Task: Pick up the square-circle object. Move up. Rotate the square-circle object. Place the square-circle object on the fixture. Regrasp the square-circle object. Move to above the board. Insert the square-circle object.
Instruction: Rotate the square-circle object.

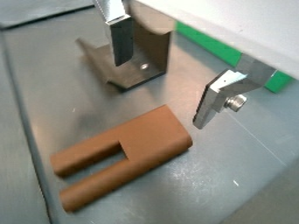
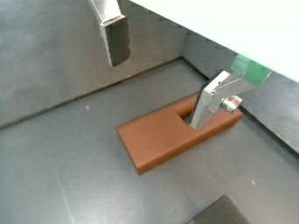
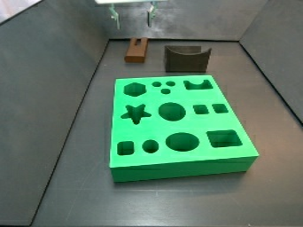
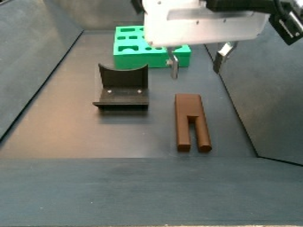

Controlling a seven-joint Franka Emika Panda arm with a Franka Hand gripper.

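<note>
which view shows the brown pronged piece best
A side view: the square-circle object lies whole and unobstructed, below the open gripper. One wrist view partly hides it; in the remaining side view it is small and far.

— How's the light?
— Even and soft, with faint shadows. The grey floor (image 3: pixel 71 151) shows a dull sheen.
— Sharpness?
— Both side views are fairly crisp. In both wrist views the gripper (image 1: pixel 170 66) fingers (image 2: pixel 114 37) look slightly soft, and their silver plates catch glare.

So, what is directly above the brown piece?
The open tool hangs above the square-circle object, touching nothing. The piece lies flat on the floor; its underside is hidden.
</note>
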